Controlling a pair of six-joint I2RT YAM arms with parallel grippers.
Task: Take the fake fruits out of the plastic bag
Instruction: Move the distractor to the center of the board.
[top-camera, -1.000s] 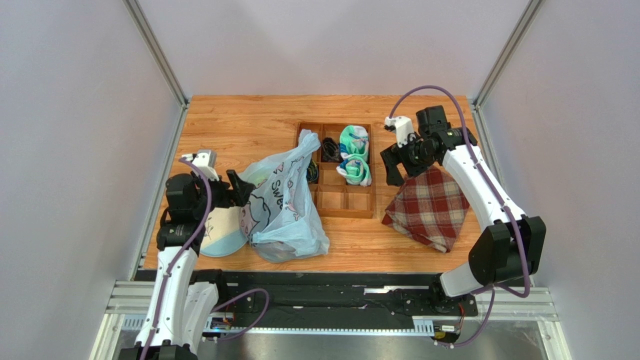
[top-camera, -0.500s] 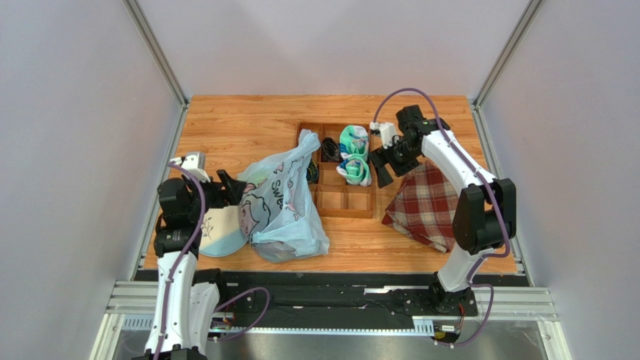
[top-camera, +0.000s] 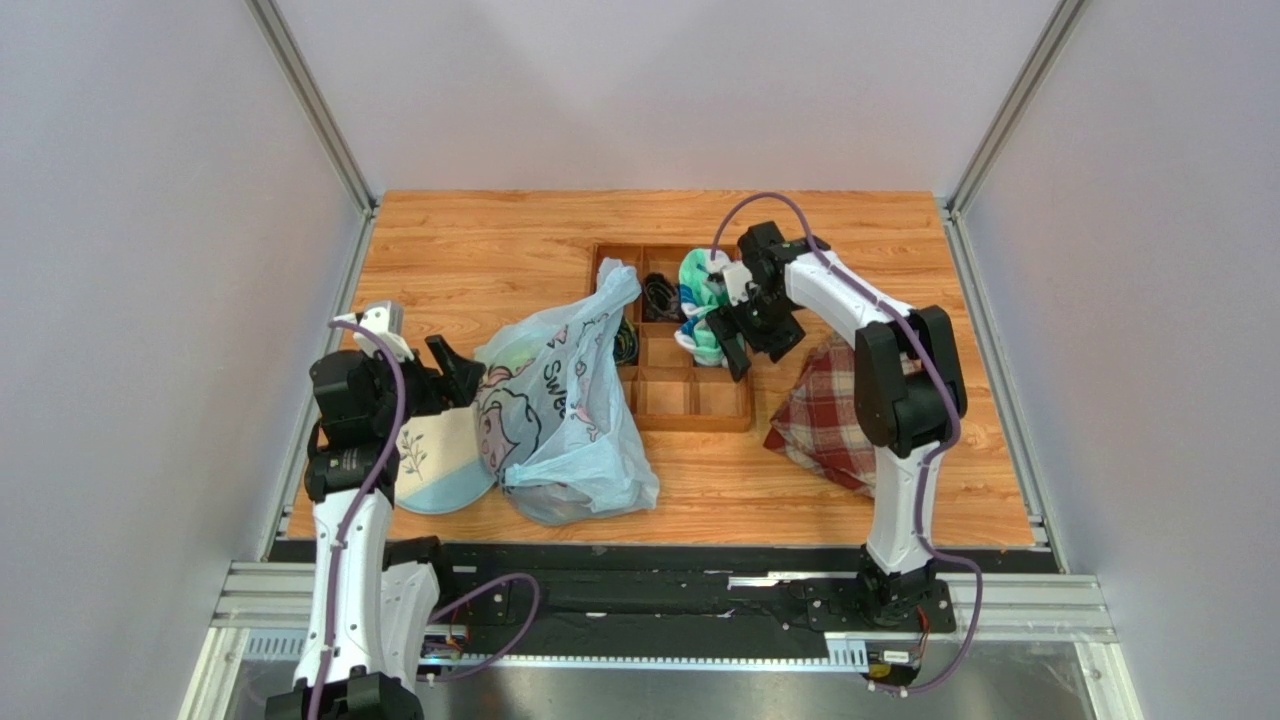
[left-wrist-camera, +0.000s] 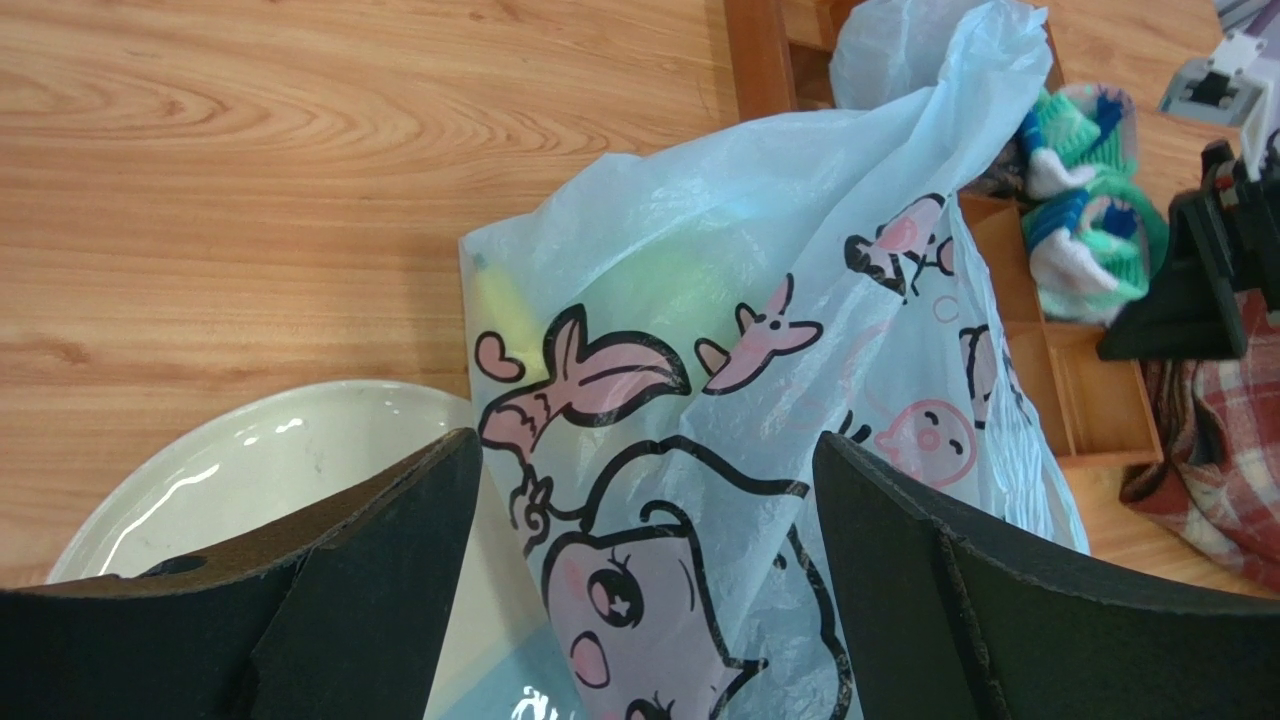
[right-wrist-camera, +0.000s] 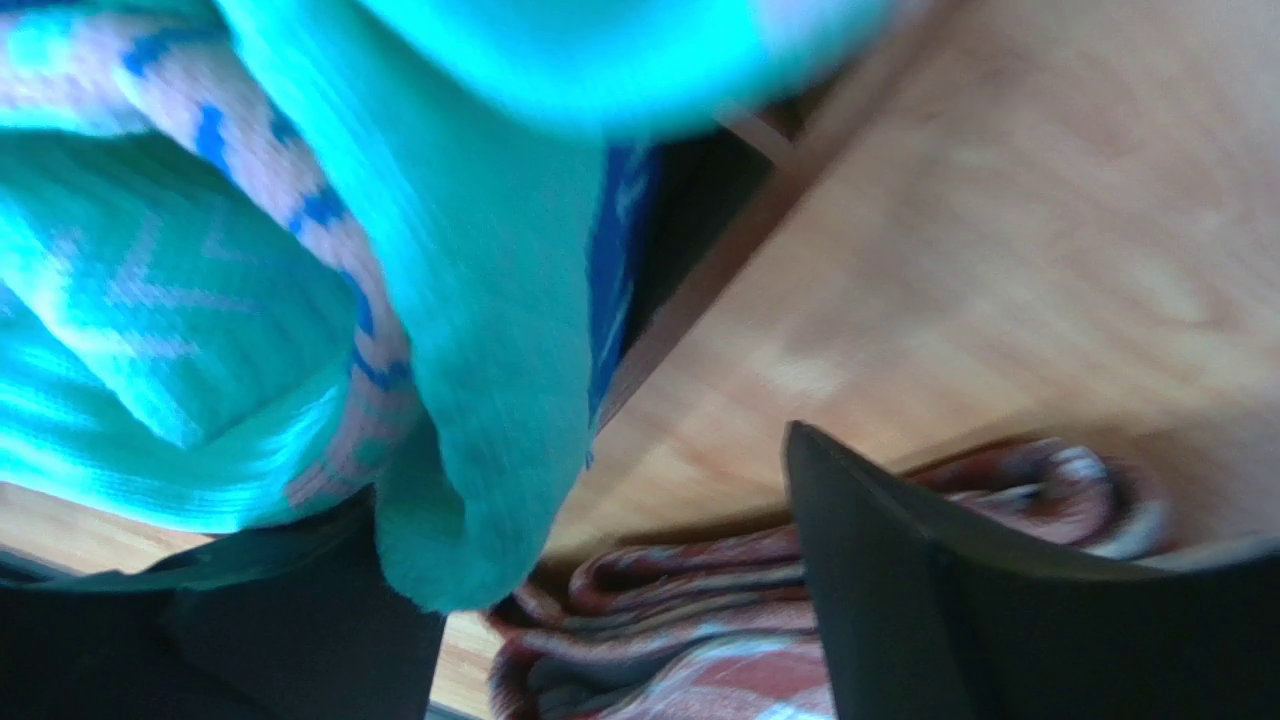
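Note:
The pale-blue plastic bag (top-camera: 564, 413) with pink cartoon print lies crumpled at the table's left centre, one handle sticking up. In the left wrist view the bag (left-wrist-camera: 751, 375) fills the middle, with a faint yellow shape (left-wrist-camera: 504, 308) and a green shape (left-wrist-camera: 661, 278) showing through it; the other fake fruits are hidden. My left gripper (top-camera: 451, 368) is open and empty just left of the bag, its gap (left-wrist-camera: 646, 600) facing the bag. My right gripper (top-camera: 736, 338) is open at the teal-white socks (top-camera: 706, 308), which fill the upper left of the right wrist view (right-wrist-camera: 301, 270).
A white plate (top-camera: 436, 458) lies under the bag's left edge and my left gripper. A wooden compartment tray (top-camera: 676, 398) holds the socks and dark cables. A red plaid cloth (top-camera: 842, 413) lies right of the tray and shows in the right wrist view (right-wrist-camera: 721, 630).
My right arm has swung left, from over the plaid cloth to the socks in the tray. My left gripper has drawn back slightly left, away from the bag.

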